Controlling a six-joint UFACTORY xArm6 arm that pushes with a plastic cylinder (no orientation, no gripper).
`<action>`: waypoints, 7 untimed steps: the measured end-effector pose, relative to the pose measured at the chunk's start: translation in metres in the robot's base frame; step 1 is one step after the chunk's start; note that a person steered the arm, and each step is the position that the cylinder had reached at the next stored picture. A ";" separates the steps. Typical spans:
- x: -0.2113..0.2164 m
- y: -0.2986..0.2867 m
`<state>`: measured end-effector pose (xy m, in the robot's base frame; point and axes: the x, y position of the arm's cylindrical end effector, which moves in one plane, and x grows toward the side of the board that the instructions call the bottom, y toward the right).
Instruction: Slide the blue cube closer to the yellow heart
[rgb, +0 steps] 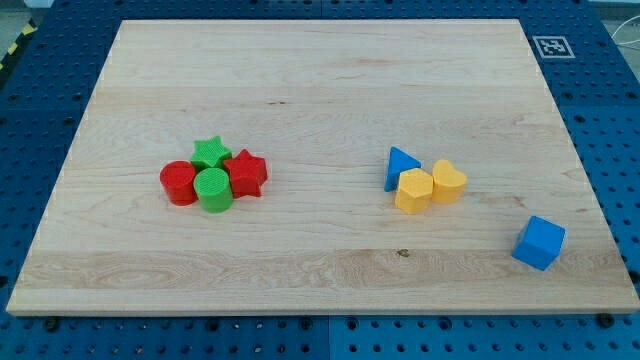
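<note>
Blue cube (539, 242) lower right of yellow heart (449, 181), tip unseen

text: none readable | sign: perhaps a fiducial marker (550, 46) | on: board corner (515, 35)

blue cube (539, 243) lower right, apart | yellow heart (449, 181), seemingly upright, mid-right

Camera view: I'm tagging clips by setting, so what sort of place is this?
Probably a robotics lab bench: a wooden board lying on a blue perforated table, a printed marker tag at its corner, and small coloured blocks like the blue cube. My tip isn't visible.
</note>
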<state>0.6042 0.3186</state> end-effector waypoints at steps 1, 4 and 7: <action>0.013 -0.030; -0.013 -0.106; -0.037 -0.106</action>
<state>0.5675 0.2131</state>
